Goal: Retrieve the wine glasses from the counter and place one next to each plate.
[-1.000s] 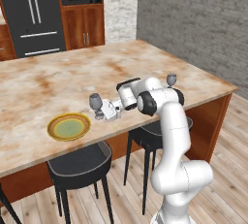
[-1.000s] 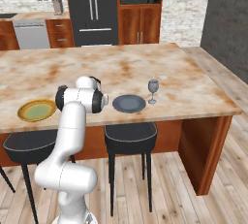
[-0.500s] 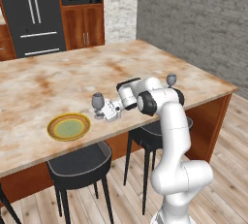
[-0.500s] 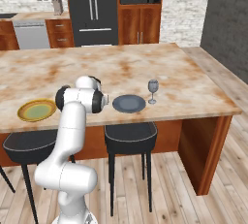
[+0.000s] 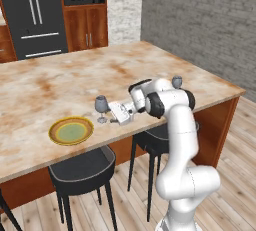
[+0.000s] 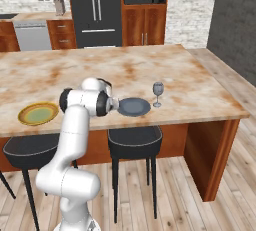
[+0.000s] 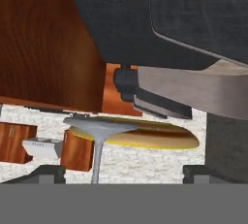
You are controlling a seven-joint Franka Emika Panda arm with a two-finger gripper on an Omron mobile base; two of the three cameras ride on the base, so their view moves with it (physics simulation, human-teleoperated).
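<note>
End effector (image 5: 112, 114) wide, glass (image 5: 101, 106) just released beside yellow plate (image 5: 71, 130) (both placed): back away cleanly.

Two black stools (image 5: 82, 167) stand below the gripper; a dark fridge (image 5: 32, 15), perhaps with freezer drawers, stands far beyond it.

The robot's white arm hides most of the dark grey plate (image 5: 192, 123) in the left base view. The hand view cuts off the nearer wine glass (image 7: 97, 136), leaving foot and stem.
</note>
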